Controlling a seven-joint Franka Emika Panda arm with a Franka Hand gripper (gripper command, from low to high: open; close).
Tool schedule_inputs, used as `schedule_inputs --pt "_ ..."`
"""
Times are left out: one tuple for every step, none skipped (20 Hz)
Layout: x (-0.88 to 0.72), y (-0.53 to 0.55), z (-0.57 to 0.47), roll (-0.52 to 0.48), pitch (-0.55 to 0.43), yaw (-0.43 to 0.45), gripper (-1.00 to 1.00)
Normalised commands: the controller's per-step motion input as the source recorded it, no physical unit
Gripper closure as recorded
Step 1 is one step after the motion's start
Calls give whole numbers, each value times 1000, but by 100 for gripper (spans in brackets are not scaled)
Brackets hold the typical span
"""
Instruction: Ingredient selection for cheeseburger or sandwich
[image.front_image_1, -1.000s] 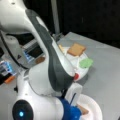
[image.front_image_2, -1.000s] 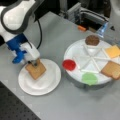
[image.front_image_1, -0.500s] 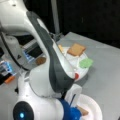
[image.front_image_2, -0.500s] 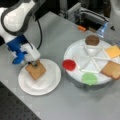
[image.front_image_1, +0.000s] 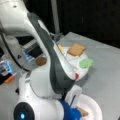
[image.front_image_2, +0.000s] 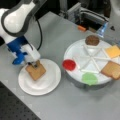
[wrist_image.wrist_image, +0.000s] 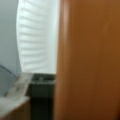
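Note:
In a front view my gripper is low over the white paper plate, shut on the upper edge of a tan toast square that rests tilted on the plate. In the wrist view that toast square fills the right side, with the plate behind it. The divided white tray holds the dark patty, yellow cheese, a second toast square, green lettuce and red tomato. My arm hides the fingers where the tray's toast, lettuce and paper plate show.
A small orange object and metal equipment stand at the back of the grey table. A dark perforated surface borders the table at a front view's bottom left. My arm's white and blue body blocks much of a front view.

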Motion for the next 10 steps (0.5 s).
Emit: schedule_inputs --pt "167 -82 -54 136 -83 110 100" --pt "164 -81 -57 137 -82 110 100" --pt "162 -81 -58 137 -82 109 100" --pt "161 -81 -58 137 -82 109 100" --pt "161 -81 -57 137 -82 109 100" --pt "161 -81 -55 137 -83 109 100" --pt "162 -83 -60 129 -93 105 100" --pt "159 -76 -69 123 -97 101 100" --pt "158 -72 -74 122 -98 99 100" --pt "155 -67 -82 123 -98 96 100"
